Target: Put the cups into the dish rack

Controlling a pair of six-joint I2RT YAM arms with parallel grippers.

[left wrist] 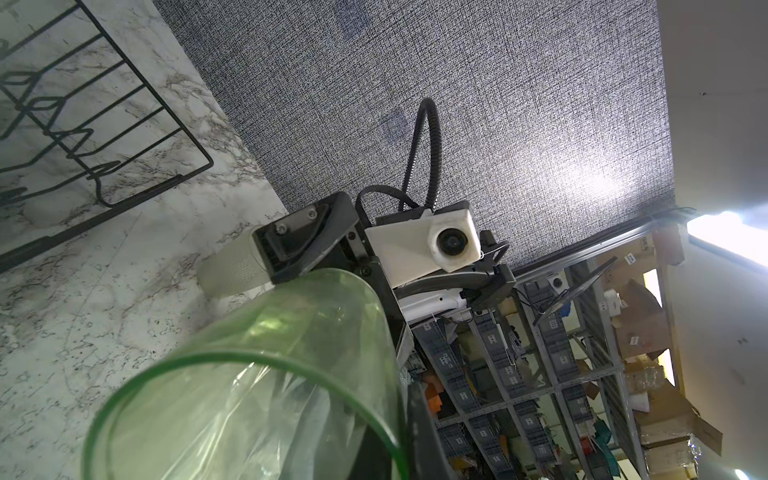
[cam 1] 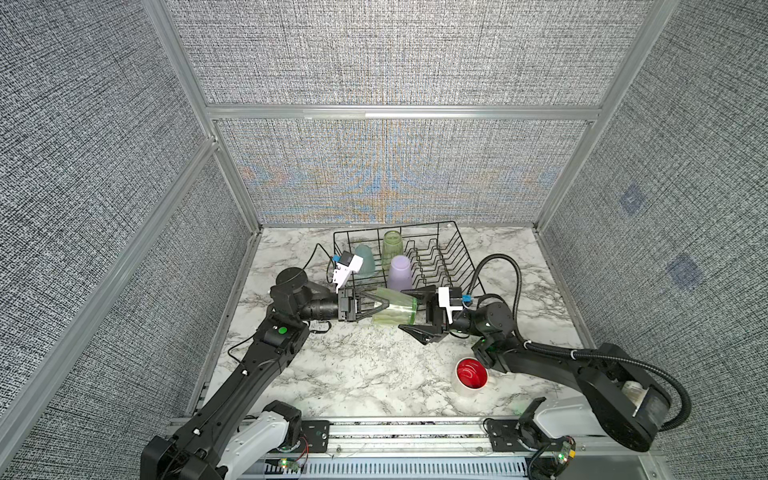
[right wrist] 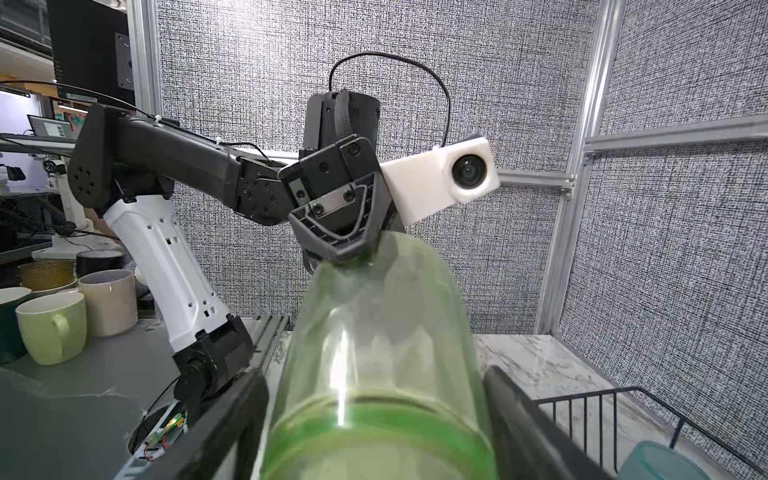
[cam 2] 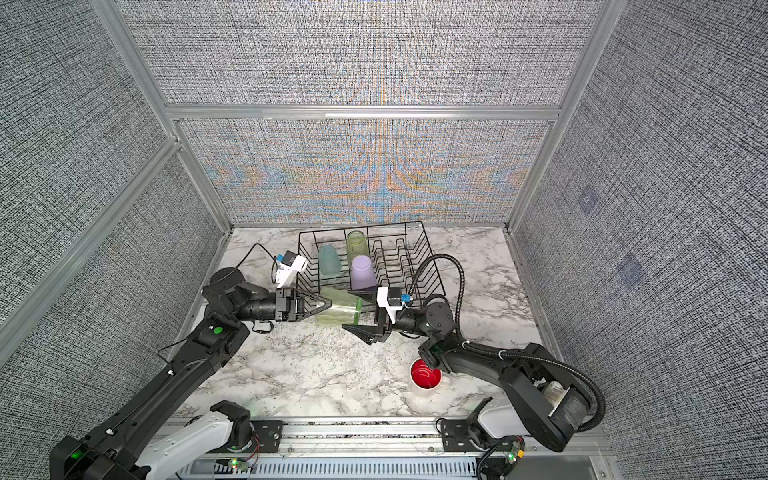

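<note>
Top views, the cup: the green cup (cam 1: pixel 392 311) (cam 2: pixel 338 311) lies on its side just in front of the dish rack (cam 1: pixel 440 257) (cam 2: pixel 409 257). Its long axis runs straight across from arm to arm!
Top views, left gripper: the left gripper (cam 1: pixel 384 306) (cam 2: pixel 328 306) is pinched almost flat on the cup's wall at the mouth end. It has the cup.
Top views, right gripper: the right gripper (cam 1: pixel 405 310) (cam 2: pixel 347 311) meets it head-on from the other side. Its jaws are spread wide, one finger either side of the thick base, with a sliver of gap showing.
Top views, other cups: the blue cup (cam 1: pixel 365 259), taller green cup (cam 1: pixel 392 245) and lilac cup (cam 1: pixel 401 272) are in the rack. The white cup (cam 1: pixel 471 374) stands mouth up on the tabletop (cam 1: pixel 353 374) by the right arm.
Left wrist: the cup's green rim (left wrist: pixel 270 374) fills the foreground and the body points away. One of the right gripper's fingers (left wrist: pixel 291 241) shows beyond it, and the rack's corner (left wrist: pixel 166 106) is off to one side.
Right wrist: the base (right wrist: pixel 382 353) sits between this gripper's dark fingers (right wrist: pixel 232 424). I cannot tell whether the pads touch. At the far end the left gripper (right wrist: pixel 349 249) is clamped on the rim.
The call: this looks like a handover with the base presented first. The right arm is nearer the base, and the rack lies just behind.
</note>
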